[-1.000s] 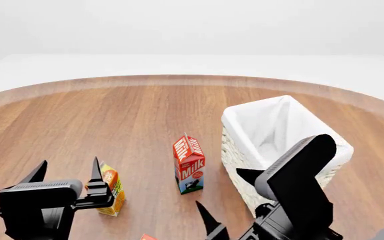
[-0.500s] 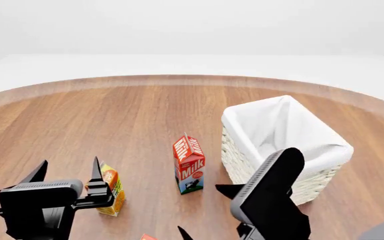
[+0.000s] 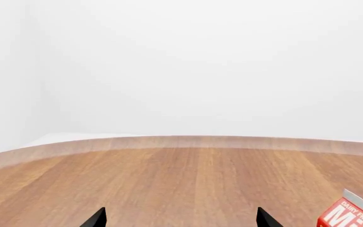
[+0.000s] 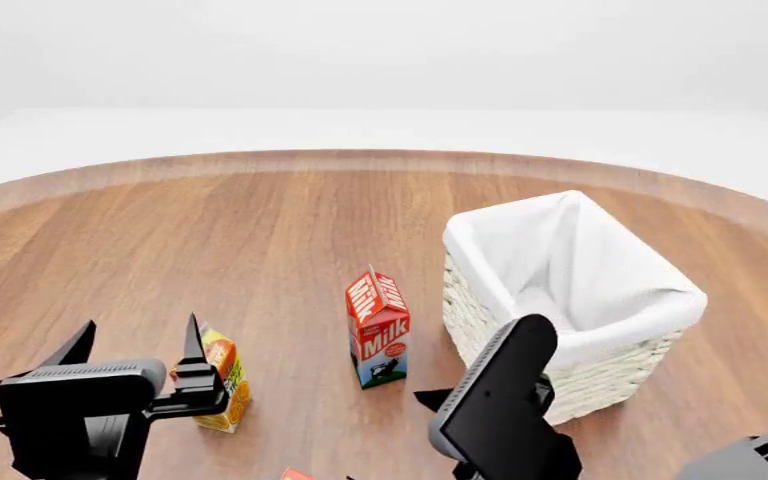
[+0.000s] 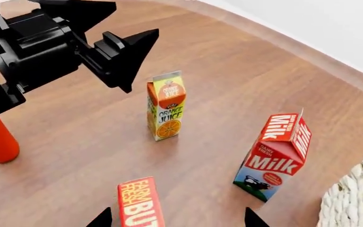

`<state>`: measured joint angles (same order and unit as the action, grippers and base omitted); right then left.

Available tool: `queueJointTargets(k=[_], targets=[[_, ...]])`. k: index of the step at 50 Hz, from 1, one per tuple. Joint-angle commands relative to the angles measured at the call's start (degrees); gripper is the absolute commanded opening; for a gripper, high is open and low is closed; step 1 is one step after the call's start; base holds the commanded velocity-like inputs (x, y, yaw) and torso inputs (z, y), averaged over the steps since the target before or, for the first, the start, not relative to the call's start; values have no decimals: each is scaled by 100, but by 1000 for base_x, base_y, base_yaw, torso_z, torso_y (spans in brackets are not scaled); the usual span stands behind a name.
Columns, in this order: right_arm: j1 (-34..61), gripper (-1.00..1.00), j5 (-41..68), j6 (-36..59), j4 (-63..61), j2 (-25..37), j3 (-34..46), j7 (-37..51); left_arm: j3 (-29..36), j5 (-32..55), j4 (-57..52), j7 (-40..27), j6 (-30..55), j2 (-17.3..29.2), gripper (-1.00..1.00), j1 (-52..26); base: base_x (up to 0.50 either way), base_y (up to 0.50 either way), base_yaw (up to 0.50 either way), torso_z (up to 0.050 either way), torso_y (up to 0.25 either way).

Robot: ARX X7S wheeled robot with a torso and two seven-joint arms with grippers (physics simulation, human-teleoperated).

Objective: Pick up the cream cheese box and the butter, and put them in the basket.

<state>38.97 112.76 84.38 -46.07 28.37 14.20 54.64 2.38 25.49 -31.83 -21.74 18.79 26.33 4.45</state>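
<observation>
My right gripper (image 5: 175, 218), jaws apart, hangs over the butter (image 5: 140, 202) near the milk (image 5: 275, 153); I think next is lowering to grasp it.

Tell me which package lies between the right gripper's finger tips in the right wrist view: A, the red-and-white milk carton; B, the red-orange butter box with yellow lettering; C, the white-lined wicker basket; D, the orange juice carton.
B: the red-orange butter box with yellow lettering sits between the two dark tips of the right gripper, whose fingers are spread open.
</observation>
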Motion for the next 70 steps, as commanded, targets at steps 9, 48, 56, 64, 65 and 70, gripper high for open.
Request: queueJointTargets(k=[9, 48, 56, 64, 65, 70], targets=[[-156, 100, -932, 379, 47, -179, 226, -784, 8, 18, -19, -28, 3, 22, 100, 8, 0, 0, 0, 0, 0], [-169, 100, -3831, -163, 68, -69, 1700, -3474, 26, 57, 16, -40, -38, 55, 100, -2, 0, 0, 0, 0, 0], [-138, 100, -4137, -341, 249, -113, 1978, -3654, 38, 50, 43, -33, -72, 54, 100, -2, 0, 0, 0, 0, 0], [-86, 100, -4712, -636, 478, -135, 2400, -3972, 39, 70, 27, -48, -50, 65, 100, -17, 0, 0, 0, 0, 0], [-101, 100, -4733, -666, 553, -162, 2426, -4004, 47, 56, 43, -45, -63, 62, 100, -19, 0, 0, 0, 0, 0], [-95, 100, -5006, -799, 688, -188, 2669, -4120, 38, 73, 31, -56, -55, 70, 100, -16, 0, 0, 0, 0, 0]])
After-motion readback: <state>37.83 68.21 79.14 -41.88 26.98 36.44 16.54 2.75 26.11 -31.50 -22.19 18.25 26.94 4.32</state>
